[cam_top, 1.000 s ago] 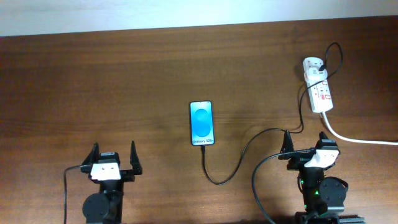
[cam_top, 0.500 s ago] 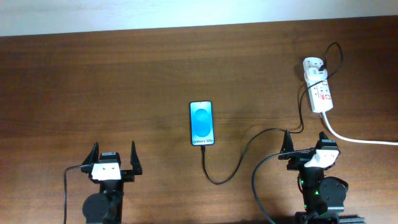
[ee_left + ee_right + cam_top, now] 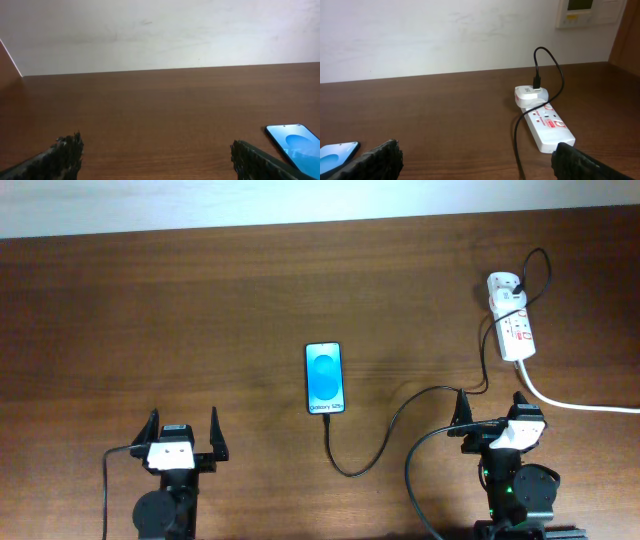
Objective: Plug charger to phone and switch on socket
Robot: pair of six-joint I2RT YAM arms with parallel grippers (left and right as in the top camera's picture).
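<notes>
White text on the phone (image 3: 324,377) is small but legible.

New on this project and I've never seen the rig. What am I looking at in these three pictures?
Two robot arms sit at a wooden table. The overhead picture looks straight down. The left gripper and right gripper are the two-fingered claws near its bottom edge. The other two pictures come from a camera on each wrist, looking forward between that arm's own dark fingers.

On the table lies a phone with a blue screen. A black charger cable runs from just below it to a white adapter sitting in the socket strip at the far right. The pictures are too small to show whether the tip is in the phone.

Both grippers are open and hold nothing.
</notes>
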